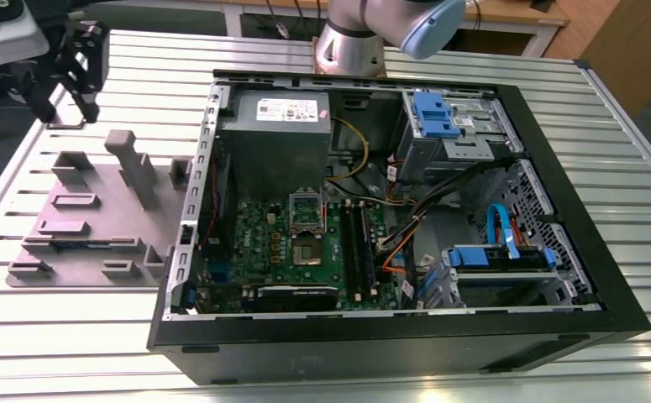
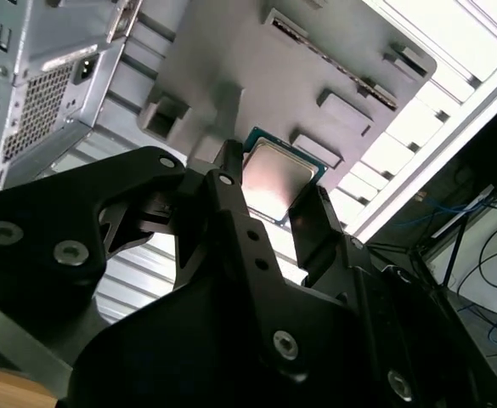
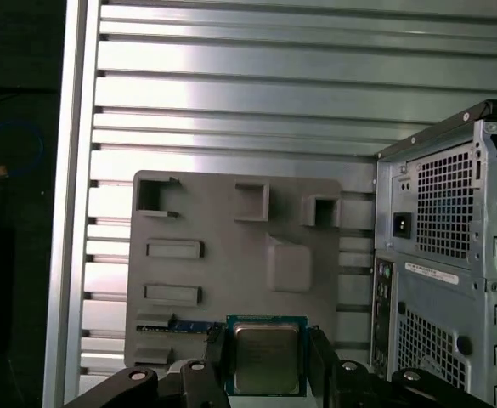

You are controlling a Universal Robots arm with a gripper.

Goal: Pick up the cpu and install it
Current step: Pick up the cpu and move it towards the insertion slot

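First wrist view, black claw (image 3: 267, 347) clamped on square silvery cpu (image 3: 267, 359), green-edged, over grey moulded tray (image 3: 231, 272), ribbed table (image 3: 231, 85).

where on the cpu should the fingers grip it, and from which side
On two opposite side edges, coming in square to its flat top. The cpu is a thin flat square, so only the edges give the fingers purchase; in both wrist views they sit on opposite edges, leaving the silvery top bare.
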